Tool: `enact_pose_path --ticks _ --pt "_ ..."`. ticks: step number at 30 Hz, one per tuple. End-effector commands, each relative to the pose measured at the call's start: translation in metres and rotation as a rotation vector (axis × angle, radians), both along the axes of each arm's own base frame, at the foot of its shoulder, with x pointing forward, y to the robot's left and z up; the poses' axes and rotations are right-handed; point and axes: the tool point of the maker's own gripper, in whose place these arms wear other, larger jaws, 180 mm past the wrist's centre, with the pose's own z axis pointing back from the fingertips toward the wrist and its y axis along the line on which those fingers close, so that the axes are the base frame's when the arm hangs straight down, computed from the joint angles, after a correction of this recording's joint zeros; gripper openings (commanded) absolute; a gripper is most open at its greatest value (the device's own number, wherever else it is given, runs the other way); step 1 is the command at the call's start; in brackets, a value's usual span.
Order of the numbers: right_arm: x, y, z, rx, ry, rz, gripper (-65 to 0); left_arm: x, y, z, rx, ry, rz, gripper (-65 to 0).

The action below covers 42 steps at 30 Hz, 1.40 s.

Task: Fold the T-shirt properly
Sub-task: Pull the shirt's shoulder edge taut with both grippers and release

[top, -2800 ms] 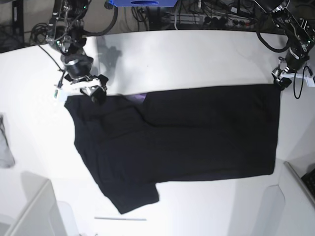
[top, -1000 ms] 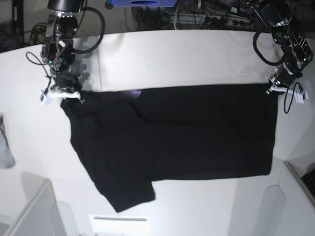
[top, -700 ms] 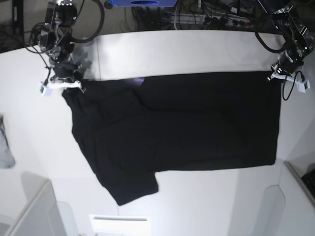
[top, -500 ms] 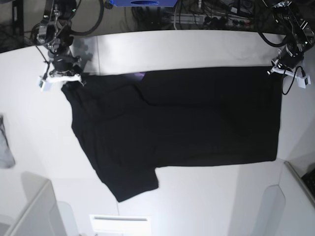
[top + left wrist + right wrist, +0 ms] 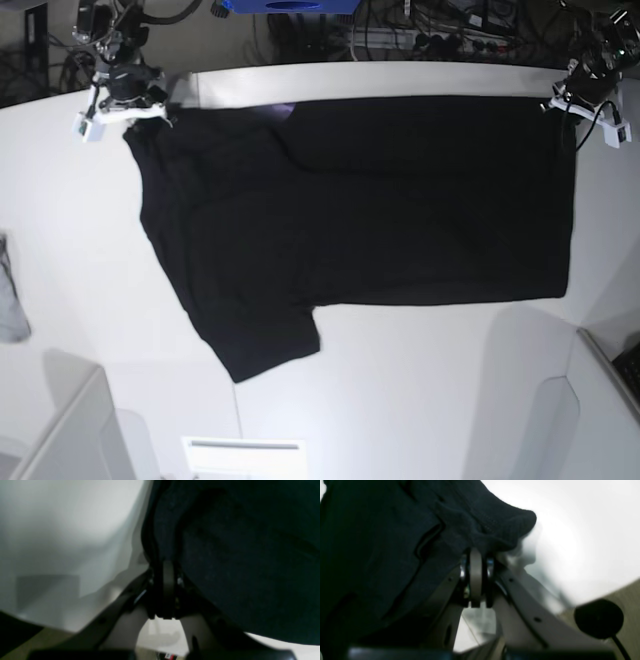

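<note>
T-shirt (image 5: 380, 200) dragged further back | L pincer (image 5: 560, 100) + R pincer (image 5: 135, 112) clamping corners

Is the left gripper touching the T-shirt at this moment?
Touching. The left wrist view shows the left gripper with its jaws shut on the edge of the T-shirt.

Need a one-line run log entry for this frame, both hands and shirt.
left hand: shut on T-shirt corner | right hand: shut on T-shirt corner | T-shirt: spread between hands near table far edge | fold: already in half lengthwise
</note>
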Motion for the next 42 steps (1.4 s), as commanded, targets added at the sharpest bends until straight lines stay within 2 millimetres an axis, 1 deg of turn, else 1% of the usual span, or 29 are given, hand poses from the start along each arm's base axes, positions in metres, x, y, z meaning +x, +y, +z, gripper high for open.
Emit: enact_pose_path --ticks 1,5,9,16,19,23,27,28,30,32,33,34,35,36,37,39,42 --pt "-0.001 -0.004 0.006 -0.016 -0.018 0.000 -65.0 0.001 0.005 0.009 0.024 -0.018 -0.011 -65.0" --pt "-0.016 0.000 -0.001 -0.003 0.018 -0.011 -65.0 -0.019 0.020 0.011 0.044 0.001 0.044 -65.0" --pt "-0.026 0.003 -0.004 0.003 0.041 -0.008 -65.0 -0.033 0.028 0.013 0.056 0.011 0.081 -65.0" --pt "-0.027 0.003 -0.005 0.004 0.044 -0.008 -65.0 -0.033 0.028 0.012 0.054 0.013 0.081 -65.0" --pt "-0.033 0.004 -0.007 0.005 0.058 -0.007 -65.0 -0.034 0.029 0.013 0.056 0.012 0.085 -65.0" --pt "-0.035 0.004 -0.007 0.005 0.063 -0.007 -65.0 -0.034 0.029 0.013 0.056 0.012 0.087 -65.0" --pt "-0.034 0.005 0.000 0.000 0.047 -0.001 -65.0 -0.035 0.029 0.012 0.056 0.013 0.087 -65.0" --pt "-0.032 0.004 0.002 -0.002 0.041 -0.001 -60.3 -0.035 0.029 0.012 0.056 0.013 0.087 -64.5" --pt "-0.031 0.003 0.005 -0.007 0.034 -0.003 -47.3 -0.035 0.029 0.012 0.056 0.013 0.087 -49.0" --pt "-0.031 0.003 0.007 -0.009 0.029 -0.001 -38.1 -0.034 0.029 0.013 0.057 0.012 0.087 -34.7" --pt "-0.032 0.002 0.009 -0.013 0.026 -0.002 -35.9 -0.035 0.031 0.014 0.061 0.010 0.092 -28.0" --pt "-0.033 0.002 0.010 -0.015 0.025 -0.002 -35.9 -0.037 0.036 0.017 0.070 0.006 0.106 -22.9" --pt "-0.033 0.003 0.011 -0.015 0.024 -0.001 -35.9 -0.039 0.042 0.021 0.081 -0.001 0.123 -19.1" --pt "-0.035 0.004 0.012 -0.013 0.025 -0.005 -35.9 -0.041 0.049 0.025 0.094 -0.010 0.144 -16.0" --pt "-0.036 0.003 0.012 -0.011 0.024 -0.018 -35.9 -0.043 0.056 0.030 0.105 -0.019 0.164 -14.3" --pt "-0.041 -0.014 0.014 -0.035 0.025 -0.079 -35.9 -0.048 0.070 0.039 0.133 -0.035 0.202 -14.0" --pt "-0.039 -0.039 0.021 -0.077 0.004 -0.148 -35.1 -0.045 0.087 0.054 0.164 -0.079 0.249 -14.0"
